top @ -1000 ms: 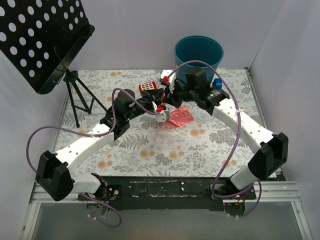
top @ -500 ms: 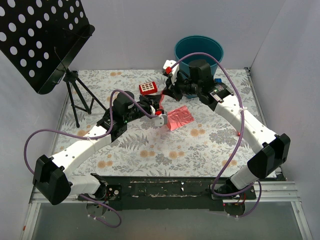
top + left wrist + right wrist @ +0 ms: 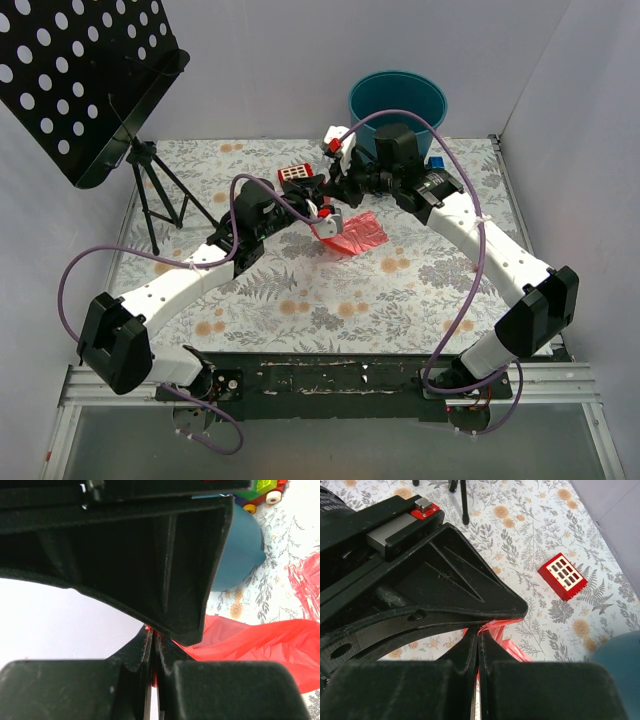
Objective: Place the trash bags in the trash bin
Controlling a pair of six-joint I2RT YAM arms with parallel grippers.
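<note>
A translucent red trash bag [image 3: 355, 232] lies mid-table, its near-left edge lifted. My left gripper [image 3: 322, 210] is shut on that edge; red film shows between its fingers in the left wrist view [image 3: 152, 632], and the bag [image 3: 260, 645] trails off to the right. My right gripper [image 3: 338, 188] sits close behind the left one and is shut on the same bag [image 3: 506, 632], with film pinched at its tips [image 3: 478, 632]. The teal trash bin [image 3: 397, 100] stands at the back, beyond both grippers, and also shows in the left wrist view [image 3: 237, 555].
A small rigid red block with a white grid [image 3: 295, 175] lies left of the grippers and also shows in the right wrist view [image 3: 565, 576]. A black perforated music stand [image 3: 90, 80] on a tripod [image 3: 155, 195] fills the back left. A blue toy [image 3: 434, 165] sits beside the bin.
Both grippers have closed in on each other at the bag's left edge. That edge has lifted off the table, and the left gripper has barely moved.
</note>
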